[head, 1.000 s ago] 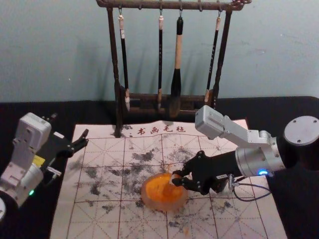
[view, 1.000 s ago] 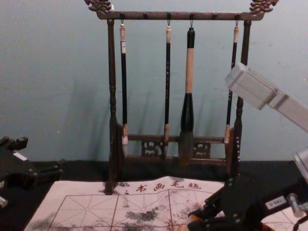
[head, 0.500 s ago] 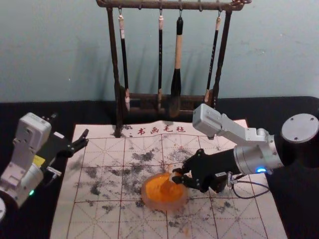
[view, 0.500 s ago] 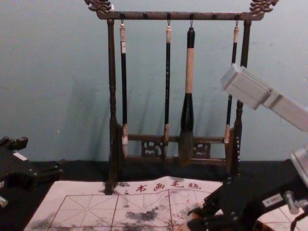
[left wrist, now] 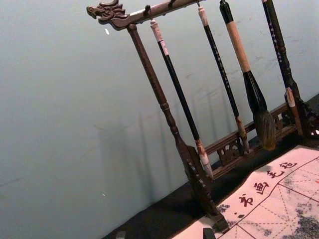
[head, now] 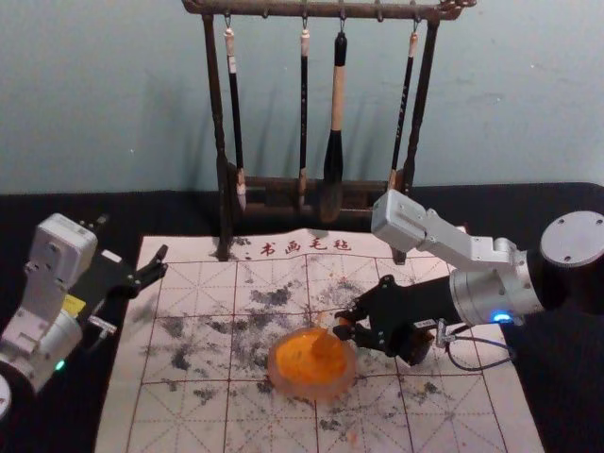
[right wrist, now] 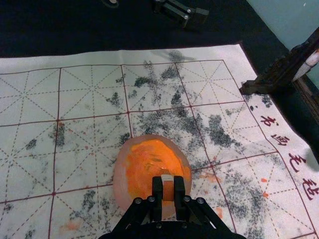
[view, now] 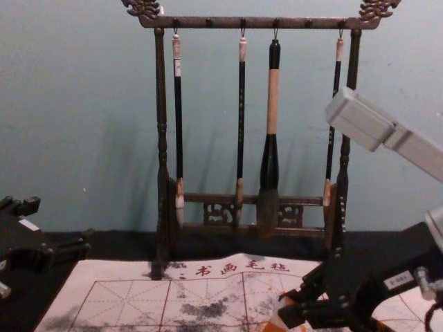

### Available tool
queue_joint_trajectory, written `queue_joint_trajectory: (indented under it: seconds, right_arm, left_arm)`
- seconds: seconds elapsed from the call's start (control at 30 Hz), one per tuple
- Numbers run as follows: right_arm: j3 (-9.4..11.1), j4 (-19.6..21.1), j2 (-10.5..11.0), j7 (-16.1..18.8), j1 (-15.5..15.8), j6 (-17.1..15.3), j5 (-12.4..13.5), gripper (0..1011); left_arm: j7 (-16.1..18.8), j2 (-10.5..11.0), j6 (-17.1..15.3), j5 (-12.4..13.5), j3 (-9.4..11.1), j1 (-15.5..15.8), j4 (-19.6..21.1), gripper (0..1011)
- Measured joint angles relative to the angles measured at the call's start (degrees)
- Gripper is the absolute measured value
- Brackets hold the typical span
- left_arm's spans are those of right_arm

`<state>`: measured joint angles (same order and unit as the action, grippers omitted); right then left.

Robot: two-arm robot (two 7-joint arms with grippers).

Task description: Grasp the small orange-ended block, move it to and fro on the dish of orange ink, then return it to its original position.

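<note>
Head view: right end effector [head: 342, 325] is hovering by ink dish [head: 312, 391]; left end effector [head: 132, 240] is idling left, spread. Right wrist view: right one's gripping block [right wrist: 168, 191] above dish. Chest view: block's leaning; probably light, stiff, ink-slippery, wanting mid-side holding.

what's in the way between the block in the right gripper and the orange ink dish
Nothing visible. The right gripper holds the block close by the dish, and no object shows between them. Whether the block touches the ink I can't tell.
</note>
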<state>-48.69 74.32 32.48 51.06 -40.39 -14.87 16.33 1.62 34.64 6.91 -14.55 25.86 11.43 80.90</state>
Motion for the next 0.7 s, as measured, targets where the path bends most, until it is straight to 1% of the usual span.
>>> queue_joint_trajectory:
  seconds: [0.2,0.43,0.7]
  right_arm:
    - [0.0,1.2,1.0,0.4,0.2,-0.4,-0.1,119]
    - [-0.1,2.3,1.7,0.8,0.4,-0.9,-0.1,119]
    - [-0.4,4.9,2.8,1.7,1.3,-1.3,0.4,119]
  left_arm:
    - [0.0,0.0,0.0,0.0,0.0,0.0,0.0,1001]
    - [0.0,0.0,0.0,0.0,0.0,0.0,0.0,1001]
    - [0.0,0.0,0.0,0.0,0.0,0.0,0.0,1001]
